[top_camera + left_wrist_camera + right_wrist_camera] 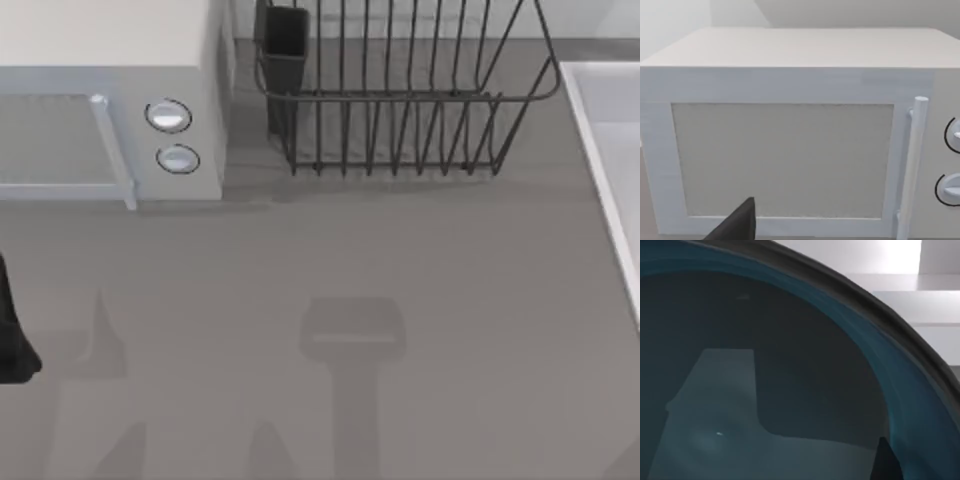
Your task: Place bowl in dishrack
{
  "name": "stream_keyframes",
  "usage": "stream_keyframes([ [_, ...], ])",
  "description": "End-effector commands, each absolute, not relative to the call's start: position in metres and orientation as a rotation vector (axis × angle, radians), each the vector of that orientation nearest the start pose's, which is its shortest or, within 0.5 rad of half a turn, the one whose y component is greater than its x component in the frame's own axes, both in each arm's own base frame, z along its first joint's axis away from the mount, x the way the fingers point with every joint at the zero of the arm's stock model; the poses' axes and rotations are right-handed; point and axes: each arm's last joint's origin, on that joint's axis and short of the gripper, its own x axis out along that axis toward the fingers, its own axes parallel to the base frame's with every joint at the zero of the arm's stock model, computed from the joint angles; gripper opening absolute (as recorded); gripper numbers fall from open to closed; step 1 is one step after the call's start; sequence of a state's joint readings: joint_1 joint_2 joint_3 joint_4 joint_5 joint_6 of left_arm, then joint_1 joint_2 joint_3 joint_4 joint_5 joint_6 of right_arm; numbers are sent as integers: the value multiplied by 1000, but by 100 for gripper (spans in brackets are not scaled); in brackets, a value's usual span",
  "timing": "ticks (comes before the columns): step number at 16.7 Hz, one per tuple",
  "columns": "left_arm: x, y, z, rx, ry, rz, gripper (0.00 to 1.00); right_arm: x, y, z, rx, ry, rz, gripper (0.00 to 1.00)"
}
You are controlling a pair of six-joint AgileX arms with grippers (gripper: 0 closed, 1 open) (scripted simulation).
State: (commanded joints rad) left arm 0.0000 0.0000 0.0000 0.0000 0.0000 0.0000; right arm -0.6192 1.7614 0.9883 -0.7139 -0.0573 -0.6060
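Even soft overhead light; faint arm shadows on table (420, 260); bowl (790, 365) interior dim w/ small glint; no glare.

White microwave (110, 100) at the bench's (330, 260) far left, door facing the near side. Pale upright handle (112, 150) along the door's right edge, two round knobs (168, 116) stacked just right of it. Same door (785, 160), handle (912, 165) and knobs (952, 135) close up in the left wrist view. Pale grey tray-like edge (605, 150) along the bench's right side. Soft grey shadows on the bare bench near the middle and near left.
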Motion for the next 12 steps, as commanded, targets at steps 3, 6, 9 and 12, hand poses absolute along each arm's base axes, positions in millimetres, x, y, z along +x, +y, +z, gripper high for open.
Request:
stream_keyframes([
  [3,106,-1,160,0,0,0,100,248,-174,135,8,1469,-8,0],
  [6,106,-1,160,0,0,0,100,255,-182,158,10,1469,-11,0],
  [9,106,-1,160,0,0,0,100,264,-188,204,12,1473,-8,0],
  [12,106,-1,160,0,0,0,100,262,-187,258,27,1499,7,0],
])
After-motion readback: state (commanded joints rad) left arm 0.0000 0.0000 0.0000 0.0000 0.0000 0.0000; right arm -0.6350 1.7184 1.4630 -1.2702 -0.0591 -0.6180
